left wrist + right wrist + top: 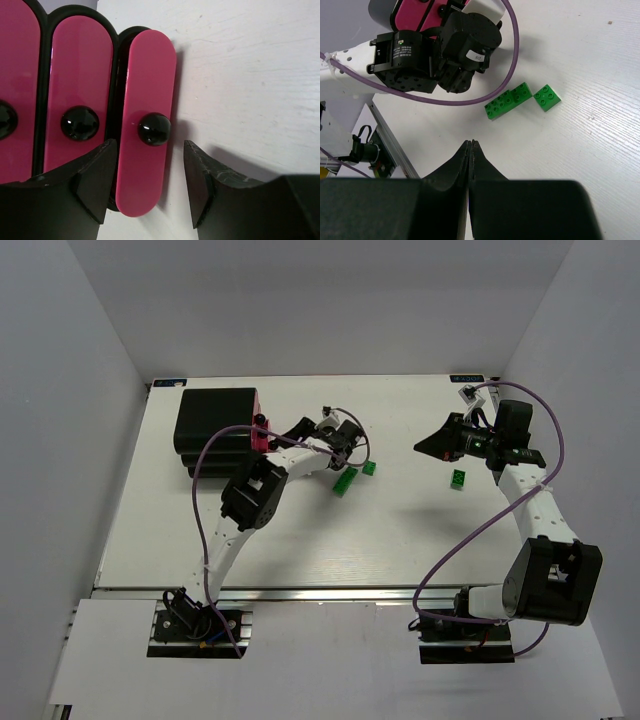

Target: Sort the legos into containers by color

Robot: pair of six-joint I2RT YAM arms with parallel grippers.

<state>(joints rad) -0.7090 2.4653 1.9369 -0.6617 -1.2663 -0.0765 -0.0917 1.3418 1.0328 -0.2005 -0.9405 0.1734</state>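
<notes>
The black cabinet [215, 420] stands at the back left, with a pink drawer front [258, 432] on its right side. In the left wrist view, three pink drawer fronts show, each with a round black knob. My left gripper [150, 147] is open, its jaws on either side of the rightmost drawer [145, 170], just below its knob [154, 129]. In the top view, my left gripper [272, 440] is at the cabinet. A green strip [345, 481] and two small green bricks [370, 468] [458, 479] lie on the table. My right gripper [470, 143] is shut and empty, above the table to the right of the strip [507, 100]. No red or yellow bricks show.
White walls enclose the table on three sides. My left arm's forearm and purple cable [345, 425] lie over the table beside the green strip. The right arm [535, 505] stands along the right side. The table's metal front rail [390, 145] shows in the right wrist view.
</notes>
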